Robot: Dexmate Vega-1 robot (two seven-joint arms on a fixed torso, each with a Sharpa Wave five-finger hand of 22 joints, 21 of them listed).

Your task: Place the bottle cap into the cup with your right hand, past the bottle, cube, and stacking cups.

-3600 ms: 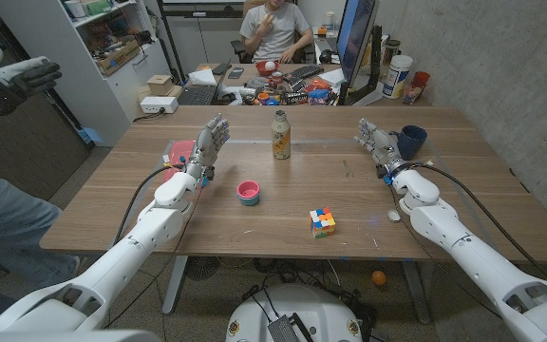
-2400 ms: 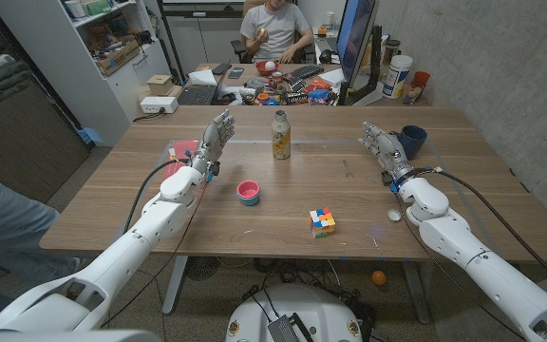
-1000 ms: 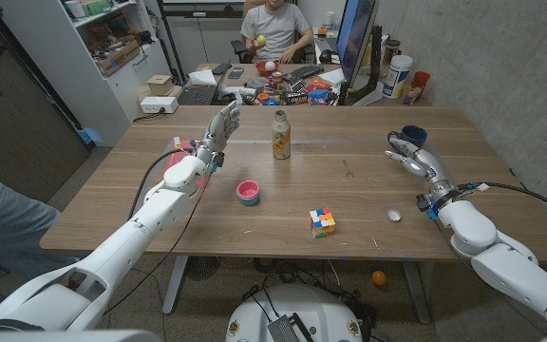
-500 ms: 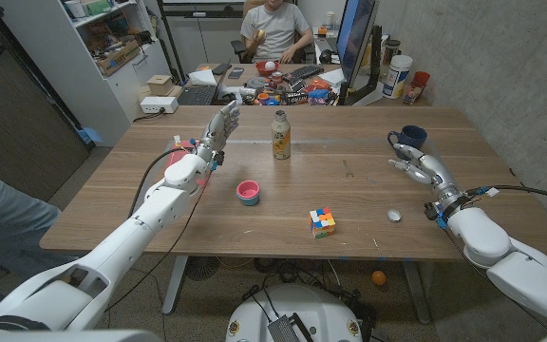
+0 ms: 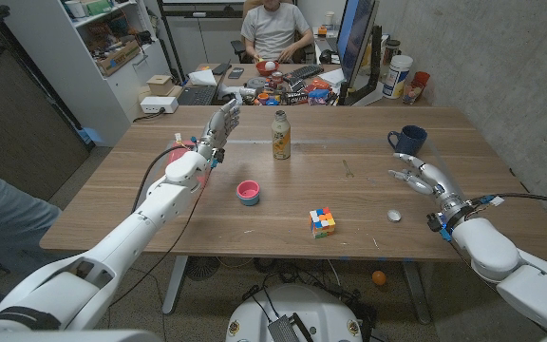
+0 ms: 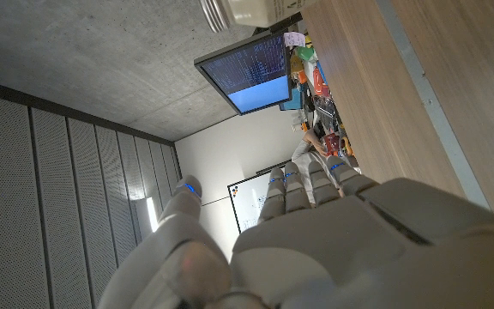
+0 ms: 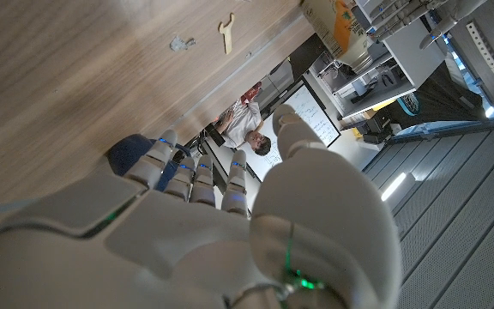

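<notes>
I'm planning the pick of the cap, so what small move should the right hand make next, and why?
Probably lower the right hand toward the bottle cap and bring its fingers over it. The hand is open and holds nothing, and the cap lies on the table beside it, nearer the robot, while the blue cup waits farther back.

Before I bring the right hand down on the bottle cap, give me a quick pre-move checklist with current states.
1. Right hand free to grasp: ok, fingers spread, nothing held.
2. Bottle cap reachable: ok, lying bare on the table, just to the robot's left of the right hand and nearer the front edge.
3. Hand lined up over the cap: not ok, it sits beyond the cap, toward the cup.
4. Blue cup ready: ok, upright near the far right of the table; contents cannot tell.
5. Bottle, cube, pink stacking cups clear of the cap-to-cup path: ok, all farther left.
6. Left hand out of the way: ok, raised on the left side.
</notes>
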